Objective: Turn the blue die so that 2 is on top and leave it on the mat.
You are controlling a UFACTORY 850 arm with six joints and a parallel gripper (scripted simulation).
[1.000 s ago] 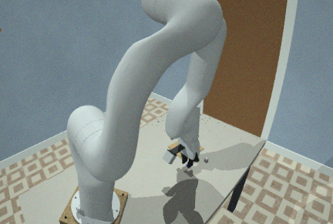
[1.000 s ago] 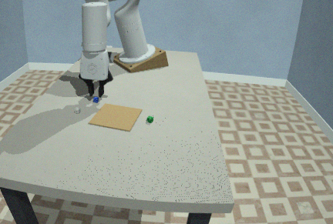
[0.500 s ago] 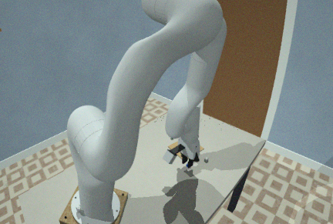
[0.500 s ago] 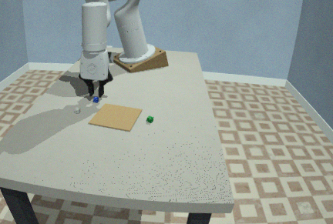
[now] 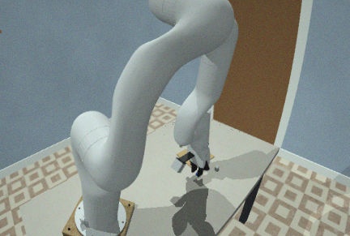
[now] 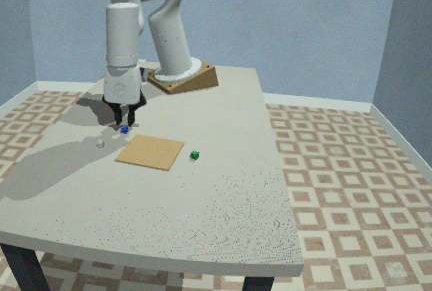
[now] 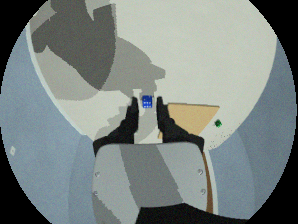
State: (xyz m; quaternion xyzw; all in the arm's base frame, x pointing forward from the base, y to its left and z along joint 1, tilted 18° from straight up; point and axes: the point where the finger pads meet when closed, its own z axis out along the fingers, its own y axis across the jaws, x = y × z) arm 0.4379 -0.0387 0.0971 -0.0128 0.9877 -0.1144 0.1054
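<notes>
The small blue die (image 6: 124, 129) lies on the table top just off the far left corner of the tan mat (image 6: 150, 152), not on it. My gripper (image 6: 125, 120) points straight down right over the die, fingers partly open, with the tips just above it and nothing gripped. In the wrist view the blue die (image 7: 147, 102) shows between the two dark fingertips, with the mat (image 7: 193, 119) to its right. In the top view the gripper (image 5: 199, 169) and the die are tiny, and the arm hides most of the mat. I cannot read the die's top face.
A green die (image 6: 194, 155) lies on the table just right of the mat. A white die (image 6: 100, 143) lies on the table left of the mat, close to the blue one. The arm's base (image 6: 182, 78) stands at the back of the table.
</notes>
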